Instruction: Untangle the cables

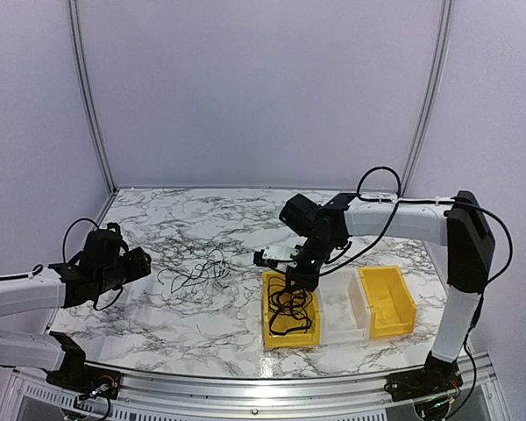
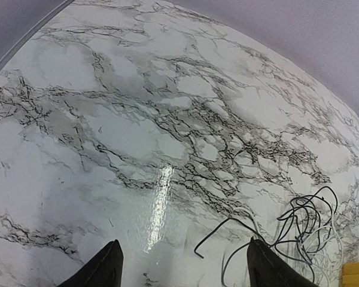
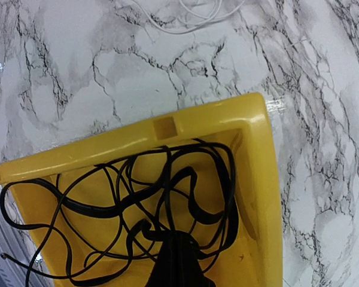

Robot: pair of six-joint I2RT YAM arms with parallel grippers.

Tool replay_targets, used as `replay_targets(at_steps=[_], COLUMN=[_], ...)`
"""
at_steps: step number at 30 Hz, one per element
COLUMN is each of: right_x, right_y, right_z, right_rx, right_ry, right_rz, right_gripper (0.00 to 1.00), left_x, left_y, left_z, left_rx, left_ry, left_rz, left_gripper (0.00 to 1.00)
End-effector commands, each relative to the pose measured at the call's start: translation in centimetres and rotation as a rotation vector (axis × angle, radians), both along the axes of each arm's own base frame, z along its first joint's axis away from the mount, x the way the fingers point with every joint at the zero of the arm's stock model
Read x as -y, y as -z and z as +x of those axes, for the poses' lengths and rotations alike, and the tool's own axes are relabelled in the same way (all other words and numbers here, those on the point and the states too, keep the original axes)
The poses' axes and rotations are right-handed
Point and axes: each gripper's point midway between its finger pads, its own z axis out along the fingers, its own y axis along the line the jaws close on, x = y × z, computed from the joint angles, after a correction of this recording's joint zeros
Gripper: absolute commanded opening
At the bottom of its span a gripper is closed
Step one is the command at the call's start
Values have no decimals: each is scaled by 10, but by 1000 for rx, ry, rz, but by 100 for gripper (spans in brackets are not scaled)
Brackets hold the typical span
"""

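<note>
Top external view gives you the tally: one black cable [image 1: 289, 309] lies heaped in loops inside the yellow bin [image 1: 289, 344], so that much looks sorted. The remaining cables [image 1: 197, 276], a loose knot of thin black and white strands, sit on the marble table [image 1: 158, 219] to the left of that bin, clear of its wall, and have yet to be pulled apart; most of the job is therefore ahead of you.

Your right gripper [image 1: 292, 285] hangs directly over the yellow bin with its jaws pinched together; in the right wrist view the black loops gather at its tips, so it appears to be gripping that cable, though the pinch point itself is hidden. Your left gripper [image 1: 145, 263] stands farther left of the bin than the knot does; its jaws are spread wide, and it holds and touches nothing.
</note>
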Motion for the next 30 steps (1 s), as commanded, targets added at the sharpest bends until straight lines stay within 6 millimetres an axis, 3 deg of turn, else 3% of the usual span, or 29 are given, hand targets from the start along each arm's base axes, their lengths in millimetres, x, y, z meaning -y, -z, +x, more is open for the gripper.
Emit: replay_targets(at_steps=[1,13,18,21,22,23,26,30], right_x=[-9,-20,-14,-11,-11,-12,-12,-4], right_y=[6,18,31,33,31,26,5,-14], right_z=[10,26,21,18,19,21,29,25], right_rx=[28,67,54,53,57,72,141,176], right_ry=[21,21,-13,-42,-49,-54,-72,-101], right_rz=[2,1,-33,-42,-40,-35,-24,-20], right_gripper=[0,0,0,7,9,11,16,24], left_x=[-3,5,2,3,4,4,3,4], left_y=[-7,-7,-11,-23,-32,-42,-68,-75], left_z=[2,11,18,22,23,25,25,28], left_rx=[28,39,37,59,77,110,183,160], left_ry=[-7,9,-33,-20,-14,-12,-1,57], left_rz=[5,-6,-11,7,9,2,9,114], left_gripper=[74,75,78,83,97,99,99,99])
